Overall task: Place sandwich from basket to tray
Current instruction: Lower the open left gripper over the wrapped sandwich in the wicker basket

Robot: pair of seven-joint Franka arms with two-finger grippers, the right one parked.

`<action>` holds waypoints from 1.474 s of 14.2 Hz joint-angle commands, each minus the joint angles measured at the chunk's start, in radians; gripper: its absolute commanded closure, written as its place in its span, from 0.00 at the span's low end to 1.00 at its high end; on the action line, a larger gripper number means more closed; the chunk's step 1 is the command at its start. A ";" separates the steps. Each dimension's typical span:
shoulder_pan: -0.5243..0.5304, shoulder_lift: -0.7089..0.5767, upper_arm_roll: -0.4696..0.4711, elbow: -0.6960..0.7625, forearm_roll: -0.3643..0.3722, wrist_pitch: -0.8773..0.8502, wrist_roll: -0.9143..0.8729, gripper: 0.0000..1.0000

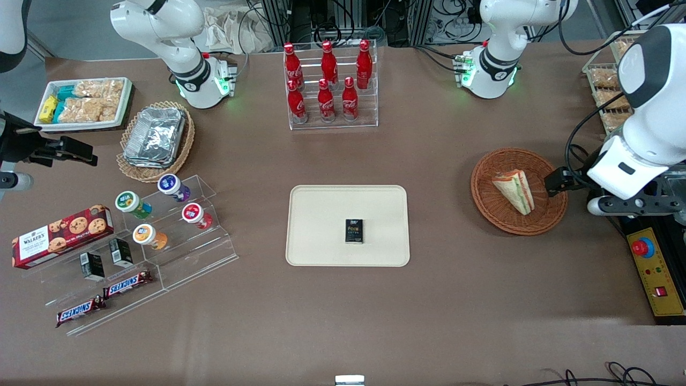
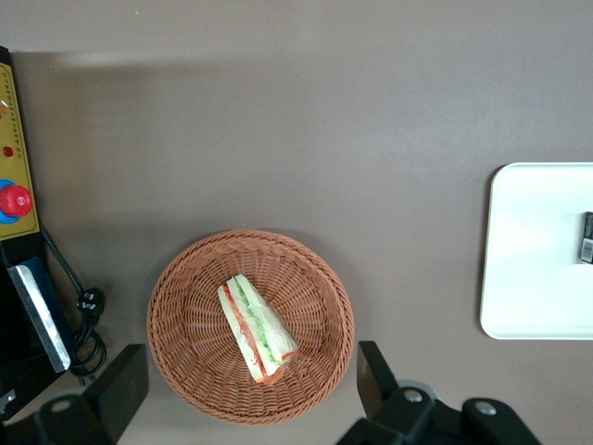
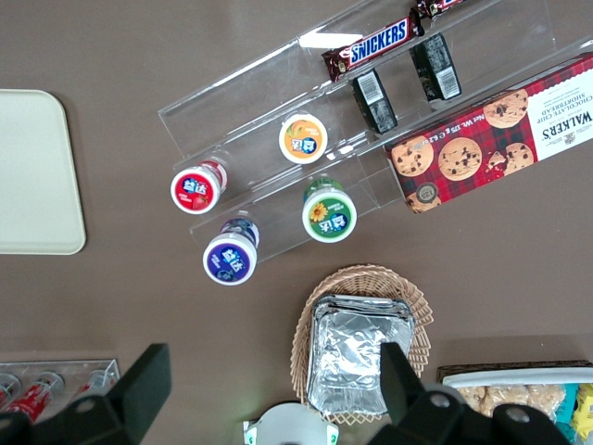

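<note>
A: Where is the hand (image 2: 252, 389)?
B: Above the basket (image 2: 185, 320), fingers (image 2: 120, 385) spread wide, gripping nothing.
A: And the sandwich (image 2: 257, 327)?
B: Lying in the basket, well apart from the tray (image 1: 316, 214), which carries a small dark box (image 1: 353, 231).

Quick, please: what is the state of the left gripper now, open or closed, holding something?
Left gripper: open, holding nothing, above the basket with the sandwich in it.

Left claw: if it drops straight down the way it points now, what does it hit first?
Probably the sandwich in the basket: the open left claw hangs above them, though height is unclear.
</note>
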 commanded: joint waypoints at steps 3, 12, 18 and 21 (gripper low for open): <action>0.021 0.033 -0.022 0.039 0.000 -0.018 -0.017 0.00; 0.031 -0.134 -0.019 -0.566 0.007 0.459 -0.722 0.00; 0.051 -0.119 -0.017 -0.769 0.014 0.621 -0.779 0.00; 0.056 -0.127 -0.014 -0.823 0.018 0.630 -0.782 0.00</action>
